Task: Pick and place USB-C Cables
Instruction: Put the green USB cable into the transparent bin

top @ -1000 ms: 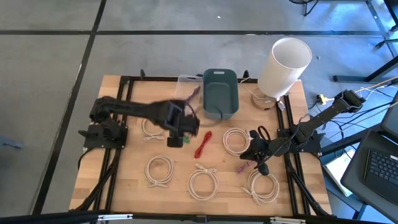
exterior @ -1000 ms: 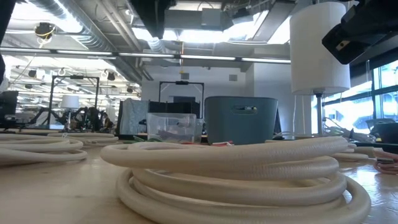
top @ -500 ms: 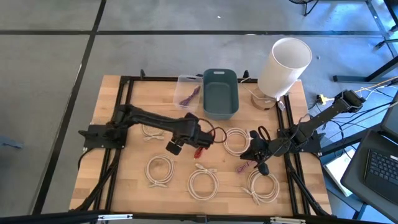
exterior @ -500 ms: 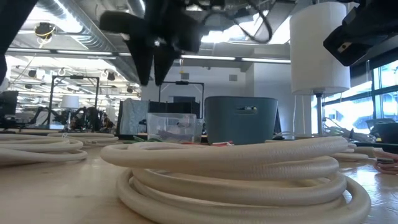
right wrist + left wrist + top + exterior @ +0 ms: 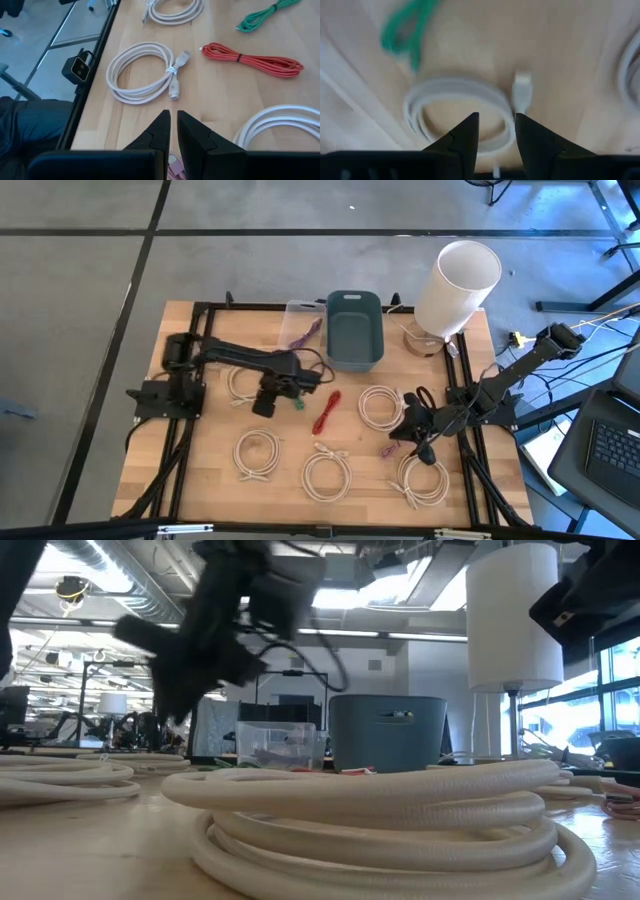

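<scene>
A: Wooden bench on grey flooring carries everything. What sits on it?

B: At its far edge stand a white cylinder, a teal bin and a clear box. Cream coils lie spread over the boards, with the red bundle between them and the green bundle just beside the left arm's head.

A: And the arms?

B: The left gripper hovers over one cream coil, jaws partly apart and empty. The right gripper waits near the bench's right side, jaws nearly together, holding nothing.

A: Which step?

B: Likely the approach. Next it needs to descend so the jaws straddle the coil's strands, then close.
</scene>
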{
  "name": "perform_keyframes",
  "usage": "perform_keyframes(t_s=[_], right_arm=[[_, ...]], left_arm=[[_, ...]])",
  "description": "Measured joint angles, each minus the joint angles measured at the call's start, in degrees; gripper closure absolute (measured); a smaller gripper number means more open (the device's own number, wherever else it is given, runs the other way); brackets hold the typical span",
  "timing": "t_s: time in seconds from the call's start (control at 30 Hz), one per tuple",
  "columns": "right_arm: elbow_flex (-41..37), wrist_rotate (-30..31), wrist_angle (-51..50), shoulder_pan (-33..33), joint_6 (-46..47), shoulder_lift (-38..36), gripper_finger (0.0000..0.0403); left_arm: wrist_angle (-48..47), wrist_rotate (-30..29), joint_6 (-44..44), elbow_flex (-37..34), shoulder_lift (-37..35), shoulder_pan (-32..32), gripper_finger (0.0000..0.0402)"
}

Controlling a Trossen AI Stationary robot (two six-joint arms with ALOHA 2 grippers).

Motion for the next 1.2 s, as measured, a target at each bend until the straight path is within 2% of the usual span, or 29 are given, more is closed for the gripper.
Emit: perform_keyframes(t_s=[0.13, 0.27, 0.37, 0.47, 0.6, 0.7, 0.8, 1.2], right_arm=[[0.0, 1.6, 0.0, 0.0, -0.1, 0.0, 0.0366], [0.0, 4.7, 0.1, 0.0, -0.5, 0.0, 0.0366], [0.0, 6.4, 0.2, -0.2, -0.5, 0.0, 0.0366], [0.0, 7.0, 0.3, -0.2, -0.4, 0.0, 0.0366], [0.0, 7.0, 0.9, -0.2, 0.2, 0.0, 0.0366], [0.0, 7.0, 0.7, -0.2, 1.3, 0.0, 0.0366], [0.0, 7.0, 1.1, -0.2, 1.3, 0.0, 0.0366], [0.0, 7.6, 1.1, -0.2, 1.2, 0.0, 0.0366]], left_arm=[[5.2, -0.6, -2.6, -9.6, -9.1, 0.9, 0.0287], [17.9, 0.9, -3.3, -15.7, -17.8, 1.5, 0.0287], [30.6, 4.0, 1.0, -19.1, -22.3, 1.4, 0.0286], [39.5, 5.5, 11.0, -21.2, -24.2, 0.8, 0.0286], [44.4, 4.6, 26.3, -22.0, -23.3, 0.2, 0.0286], [45.5, 3.0, 32.2, -22.1, -21.0, 0.6, 0.0286], [45.9, 1.1, 33.2, -22.1, -18.7, 1.3, 0.0286], [46.5, 1.8, 35.1, -22.1, -9.1, 4.3, 0.0286]])
